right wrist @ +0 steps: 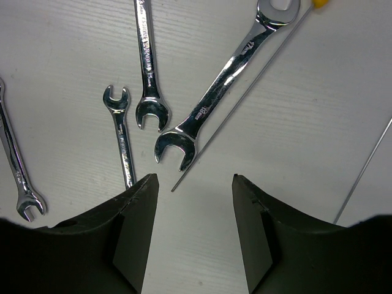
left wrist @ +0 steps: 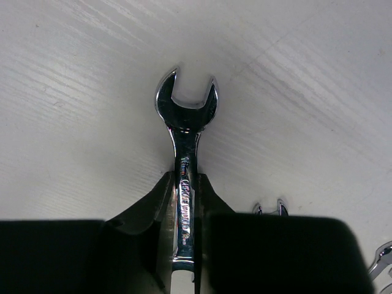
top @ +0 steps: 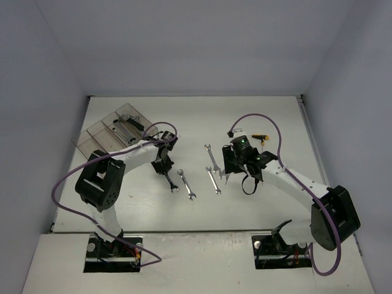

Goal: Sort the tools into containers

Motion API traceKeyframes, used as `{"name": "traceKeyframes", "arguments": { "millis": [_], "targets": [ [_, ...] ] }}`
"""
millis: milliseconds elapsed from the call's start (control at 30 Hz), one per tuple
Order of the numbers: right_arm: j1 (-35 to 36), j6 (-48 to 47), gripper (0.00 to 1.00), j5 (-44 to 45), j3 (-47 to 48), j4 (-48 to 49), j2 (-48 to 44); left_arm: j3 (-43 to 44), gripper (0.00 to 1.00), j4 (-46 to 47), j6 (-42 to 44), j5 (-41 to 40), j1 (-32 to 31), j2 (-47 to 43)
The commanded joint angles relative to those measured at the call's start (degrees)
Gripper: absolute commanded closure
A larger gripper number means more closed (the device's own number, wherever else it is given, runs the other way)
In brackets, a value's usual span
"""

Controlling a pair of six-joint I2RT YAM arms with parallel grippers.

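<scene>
A chrome open-ended wrench (left wrist: 185,131) lies flat on the white table, and my left gripper (left wrist: 185,184) is shut on its shank with the open head pointing away from me. From above, this wrench (top: 171,182) sticks out below the left gripper (top: 164,168). The containers (top: 98,136), clear tinted bins in a row, stand at the far left with tools (top: 127,128) in the bins nearest the back. My right gripper (right wrist: 195,180) hangs open over bare table, just short of three wrenches (right wrist: 211,95) and a thin metal rod (right wrist: 245,86).
Another wrench (top: 187,184) lies right of the held one. Two more (top: 212,170) lie between the arms, beside the right gripper (top: 226,174). A yellow-handled tool (top: 262,137) lies at the back right. White walls enclose the table.
</scene>
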Motion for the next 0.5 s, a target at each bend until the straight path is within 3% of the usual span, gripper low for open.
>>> {"name": "traceKeyframes", "arguments": {
  "millis": [0,467],
  "targets": [
    [0.3,-0.4,0.52,1.7,0.2,1.0,-1.1,-1.9,1.00,1.6,1.9,0.1,0.9,-0.4],
    [0.3,-0.4,0.52,1.9,1.9,0.9,-0.6,-3.6,1.00,0.6,8.8,3.0,0.9,-10.1]
  ]
}}
